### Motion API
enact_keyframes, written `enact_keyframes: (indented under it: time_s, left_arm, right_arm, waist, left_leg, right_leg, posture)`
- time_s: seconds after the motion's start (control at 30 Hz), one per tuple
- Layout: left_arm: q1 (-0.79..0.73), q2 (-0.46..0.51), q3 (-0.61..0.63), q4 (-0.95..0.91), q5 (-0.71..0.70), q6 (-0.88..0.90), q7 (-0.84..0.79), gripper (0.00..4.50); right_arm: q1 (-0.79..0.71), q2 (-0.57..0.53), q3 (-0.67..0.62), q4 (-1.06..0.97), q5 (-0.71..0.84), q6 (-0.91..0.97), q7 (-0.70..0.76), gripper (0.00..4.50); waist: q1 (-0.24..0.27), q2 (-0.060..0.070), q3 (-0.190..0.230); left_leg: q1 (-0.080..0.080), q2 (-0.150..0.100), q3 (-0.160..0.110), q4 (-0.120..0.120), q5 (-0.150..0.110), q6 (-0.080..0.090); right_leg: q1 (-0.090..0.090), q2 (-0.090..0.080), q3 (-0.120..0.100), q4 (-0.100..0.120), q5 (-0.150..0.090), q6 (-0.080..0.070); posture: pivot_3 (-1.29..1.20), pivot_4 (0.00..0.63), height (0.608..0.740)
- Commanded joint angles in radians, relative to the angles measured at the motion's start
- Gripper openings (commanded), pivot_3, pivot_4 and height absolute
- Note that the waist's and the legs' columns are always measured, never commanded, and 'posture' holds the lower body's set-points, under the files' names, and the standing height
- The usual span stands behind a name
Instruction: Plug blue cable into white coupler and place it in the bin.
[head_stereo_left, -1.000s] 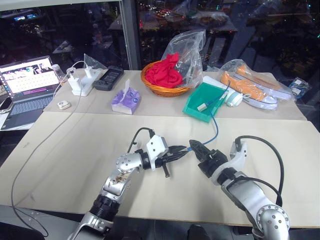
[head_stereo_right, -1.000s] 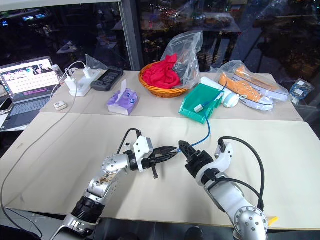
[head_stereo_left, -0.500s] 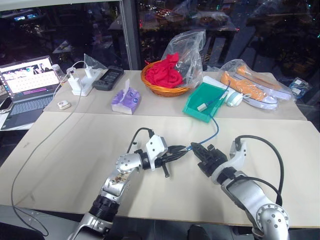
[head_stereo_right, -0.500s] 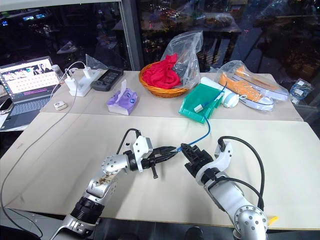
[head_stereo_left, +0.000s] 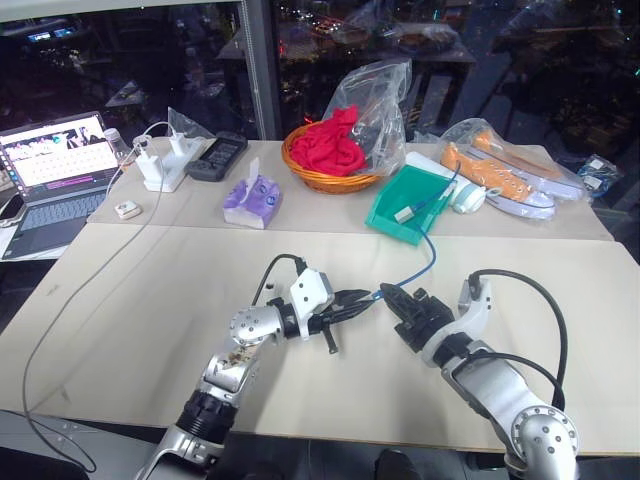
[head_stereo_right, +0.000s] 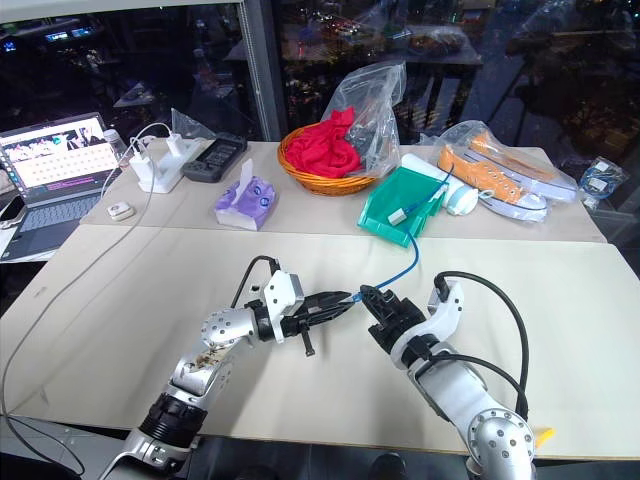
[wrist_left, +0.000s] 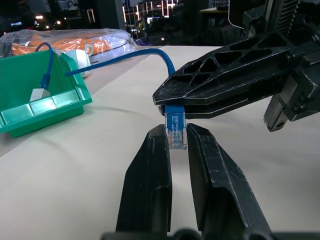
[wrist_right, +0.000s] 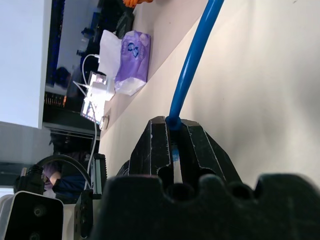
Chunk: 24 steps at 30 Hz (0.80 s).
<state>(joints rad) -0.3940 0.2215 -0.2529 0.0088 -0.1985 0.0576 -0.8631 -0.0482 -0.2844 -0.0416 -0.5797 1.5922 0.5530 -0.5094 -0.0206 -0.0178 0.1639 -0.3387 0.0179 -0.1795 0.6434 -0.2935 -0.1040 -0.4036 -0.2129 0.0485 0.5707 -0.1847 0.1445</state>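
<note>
Both my grippers meet low in the middle of the head views, above the pale matte tabletop (head_stereo_left: 150, 290). My left gripper (wrist_left: 176, 135) has its two black, ribbed fingers pinched on the small clear plug (wrist_left: 176, 136) of the blue cable (head_stereo_left: 430, 262), its fine wires visible through the transparent plastic. My right gripper (head_stereo_left: 392, 297), its fingers latticed with triangular cut-outs, is clamped on the same cable's blue boot just behind that plug, so the two sets of fingertips nearly touch.

From there the thin, glossy cable curves up toward the upper right of centre and runs into the bin (head_stereo_left: 395, 215), a teal-green, hard plastic tray with a low sloped front. Its far end sits plugged into the white coupler (head_stereo_left: 404, 213), a tiny boxy block lying inside the bin.

Behind the bin, a woven orange wicker basket (head_stereo_left: 330, 176) holds crumpled red cloth (head_stereo_left: 328, 146) beside a clear, crinkled plastic bag. At the right, orange sneakers (head_stereo_left: 500, 175) lie in another clear bag. A soft lilac tissue pack (head_stereo_left: 250, 201) lies left of centre, and a laptop (head_stereo_left: 50, 175) sits open at the left edge.
</note>
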Motion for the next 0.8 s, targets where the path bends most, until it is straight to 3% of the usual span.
enact_keyframes:
  time_s: [0.03,0.1,0.27,0.33,0.53,0.8]
  left_arm:
    - [0.013,0.003,-0.003,-0.053,-0.028,0.037,-0.004,0.08]
    - [0.018,0.007,-0.002,-0.066,-0.039,0.059,-0.007,1.08]
    - [0.025,0.01,0.021,-0.093,-0.048,0.107,0.027,2.72]
    - [0.028,0.014,0.052,-0.11,-0.058,0.137,0.061,2.72]
    - [0.164,0.042,0.189,-0.326,0.028,0.215,0.321,2.72]
    - [0.404,-0.069,0.272,-0.642,-0.012,0.507,0.585,2.72]
  right_arm:
    - [-0.018,-0.005,0.004,-0.043,0.004,0.002,0.024,0.02]
    - [-0.02,-0.005,0.004,-0.04,0.006,0.002,0.024,0.0]
    - [-0.024,-0.014,0.005,-0.031,0.01,0.006,0.026,0.0]
    - [-0.026,-0.018,0.001,-0.028,0.002,0.004,0.025,0.0]
    - [-0.044,-0.111,-0.001,-0.06,-0.214,0.013,0.081,0.0]
    - [-0.044,-0.08,0.014,-0.025,-0.249,0.028,0.135,0.0]
  waist:
    - [0.001,0.0,0.0]
    - [0.0,0.0,0.0]
    - [0.0,0.0,0.0]
    - [-0.001,0.0,0.0]
    - [-0.011,0.001,0.0]
    - [-0.002,0.0,0.001]
  left_leg:
    - [0.0,0.0,0.0,0.0,0.0,0.0]
    - [0.0,0.0,0.0,0.0,0.0,0.0]
    - [0.0,0.0,0.0,0.0,0.0,0.0]
    - [0.0,0.0,0.0,0.0,0.0,0.0]
    - [0.0,0.0,0.0,-0.001,0.0,0.001]
    - [-0.002,0.0,0.0,-0.002,-0.001,0.002]
  right_leg:
    - [0.0,0.0,0.0,0.0,0.0,0.0]
    - [0.0,0.0,0.0,0.0,0.0,0.0]
    - [0.0,0.0,0.0,0.0,0.0,0.0]
    - [0.0,0.0,0.0,0.0,0.0,0.0]
    - [-0.001,0.0,0.0,0.0,0.0,0.001]
    - [-0.001,0.0,0.0,-0.001,-0.002,0.001]
  posture:
    - [0.0,0.15,0.74]
    - [0.0,0.15,0.74]
    - [0.0,0.15,0.74]
    - [0.0,0.15,0.74]
    - [0.0,0.15,0.74]
    - [0.0,0.15,0.74]
